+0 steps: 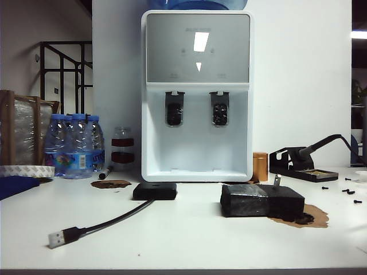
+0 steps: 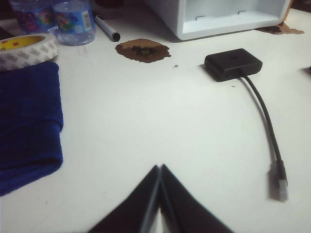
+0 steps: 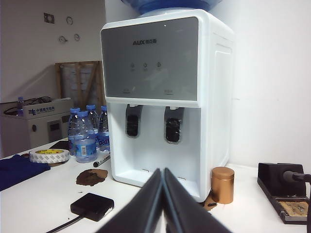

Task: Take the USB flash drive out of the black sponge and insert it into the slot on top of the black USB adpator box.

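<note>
The black sponge point(image 1: 261, 200) lies on the white table to the right of centre. The small silver USB flash drive point(image 1: 277, 181) sticks up from its top. The black USB adpator box point(image 1: 155, 191) sits left of centre, and its cable runs to a silver plug point(image 1: 57, 238) near the front left. Neither gripper shows in the exterior view. In the left wrist view my left gripper point(image 2: 160, 167) is shut and empty over bare table, well short of the box point(image 2: 233, 64). My right gripper point(image 3: 162, 171) is also shut and empty, with the box point(image 3: 92, 206) beside it; the sponge is hidden there.
A white water dispenser point(image 1: 196, 97) stands at the back centre. Left are water bottles point(image 1: 74, 146), a tape roll point(image 2: 26, 48), a blue cloth point(image 2: 26, 121), a marker point(image 2: 108, 29) and a brown stain point(image 2: 142, 50). Right are a gold can point(image 1: 260, 166) and a soldering stand point(image 1: 304, 166).
</note>
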